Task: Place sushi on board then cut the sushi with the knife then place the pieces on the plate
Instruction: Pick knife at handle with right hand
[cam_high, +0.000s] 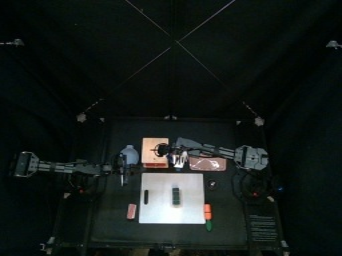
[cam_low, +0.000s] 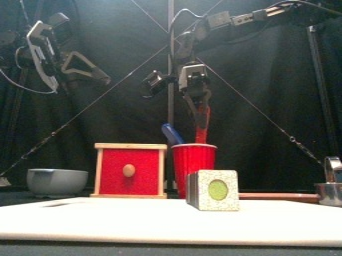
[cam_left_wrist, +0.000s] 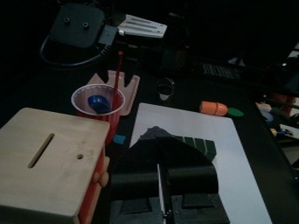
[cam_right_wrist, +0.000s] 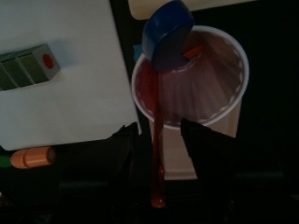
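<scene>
Sushi: the sushi (cam_low: 214, 189) stands whole on the board (cam_low: 107, 215), in front of the cup (cam_low: 194, 172).
Done: the placing step, judging by that.
Right gripper: the right gripper (cam_right_wrist: 158, 131) is open around the red knife (cam_low: 202, 125), whose lower end is inside the cup; the blue knife (cam_low: 171, 133) sits beside it.
Left gripper: the left gripper (cam_high: 123, 175) is raised near the box (cam_low: 131, 170) and carries nothing; I cannot tell its grip.
Plate: the plate (cam_high: 207, 162) lies behind the board, with no pieces visible on it.
Left: lift the knife clear, cut, then move the pieces.
</scene>
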